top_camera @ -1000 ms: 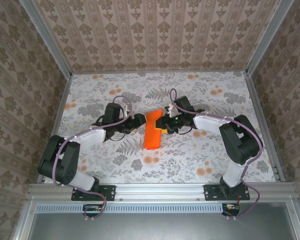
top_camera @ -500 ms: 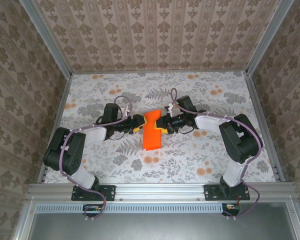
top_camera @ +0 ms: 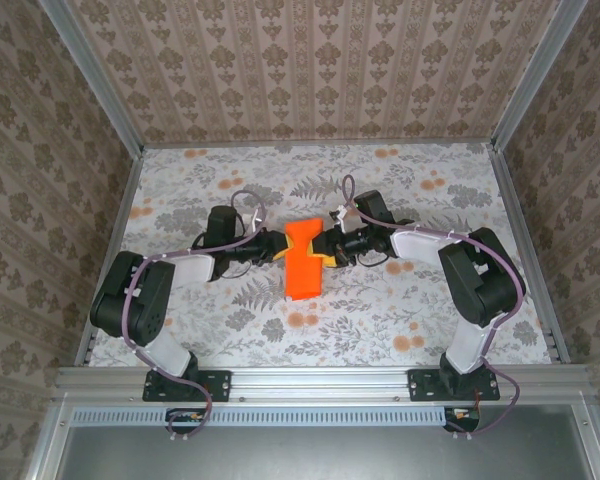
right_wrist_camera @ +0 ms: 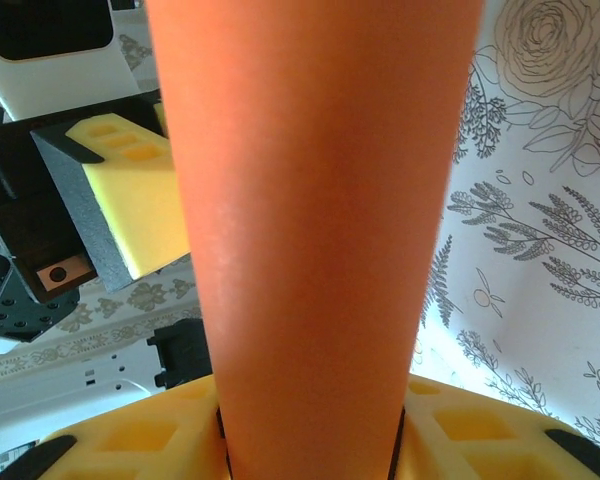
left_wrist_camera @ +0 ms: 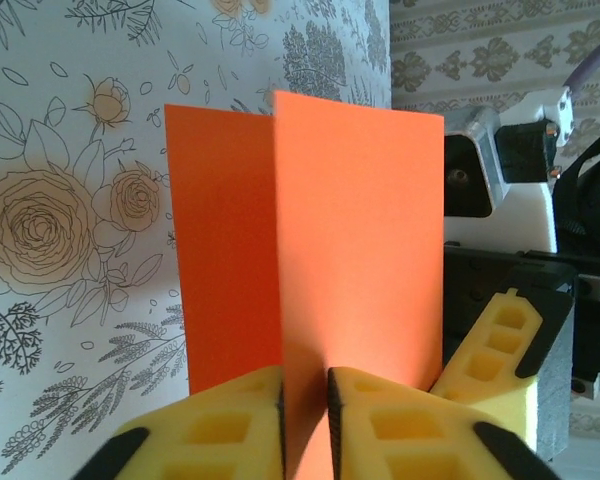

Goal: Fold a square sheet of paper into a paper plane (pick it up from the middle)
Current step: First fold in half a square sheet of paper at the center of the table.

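Where the left pincer (left_wrist_camera: 305, 405) closes, its yellow pads (left_wrist_camera: 220, 430) are clamped on an upright fold of the orange paper (left_wrist_camera: 360, 230). The right pincer (right_wrist_camera: 310, 430) grips the same paper from the opposite side. The paper sits between both pincers at mid-surface (top_camera: 410, 320), its longer part reaching toward the arm bases.

bright, even, diffuse light; soft shadows lie on the tablecloth (top_camera: 400, 300); right wrist view: the square sheet of paper (right_wrist_camera: 310, 200) is blurred, print sharp at 3 o'clock.
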Controlling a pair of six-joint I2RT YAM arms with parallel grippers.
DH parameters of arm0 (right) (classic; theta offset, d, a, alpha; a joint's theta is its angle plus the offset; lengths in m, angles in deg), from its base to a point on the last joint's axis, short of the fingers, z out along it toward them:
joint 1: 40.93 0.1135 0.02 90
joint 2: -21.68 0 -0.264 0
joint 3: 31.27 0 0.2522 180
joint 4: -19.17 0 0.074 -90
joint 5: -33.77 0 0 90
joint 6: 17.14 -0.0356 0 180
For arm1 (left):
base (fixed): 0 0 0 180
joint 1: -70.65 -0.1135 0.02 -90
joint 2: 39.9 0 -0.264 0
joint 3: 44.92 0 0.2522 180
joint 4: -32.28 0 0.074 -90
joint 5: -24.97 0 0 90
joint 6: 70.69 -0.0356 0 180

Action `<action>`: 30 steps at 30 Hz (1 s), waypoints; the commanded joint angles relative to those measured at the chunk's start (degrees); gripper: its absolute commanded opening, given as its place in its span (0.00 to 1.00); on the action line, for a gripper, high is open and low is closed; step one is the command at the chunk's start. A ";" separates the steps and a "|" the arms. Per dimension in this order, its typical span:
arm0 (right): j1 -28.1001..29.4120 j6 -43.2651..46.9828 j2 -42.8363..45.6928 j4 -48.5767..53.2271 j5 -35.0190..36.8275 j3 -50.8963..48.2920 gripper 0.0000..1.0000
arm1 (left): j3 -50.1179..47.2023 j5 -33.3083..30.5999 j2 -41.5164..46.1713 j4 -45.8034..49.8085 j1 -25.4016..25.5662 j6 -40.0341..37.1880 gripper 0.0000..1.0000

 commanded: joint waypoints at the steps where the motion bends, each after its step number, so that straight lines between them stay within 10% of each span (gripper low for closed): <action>1: -0.12 1.48 -1.10 3.32 1.57 -0.10 0.45 | -0.73 -0.05 -0.83 -2.02 -0.19 0.08 0.11; 16: -0.06 12.22 4.99 32.41 26.29 5.51 0.82 | 5.27 -4.12 -7.49 -0.86 7.91 -0.52 0.00; 30: -0.10 3.76 8.85 26.86 29.60 -0.55 0.77 | 8.35 -8.94 -11.52 -0.40 11.45 1.09 0.00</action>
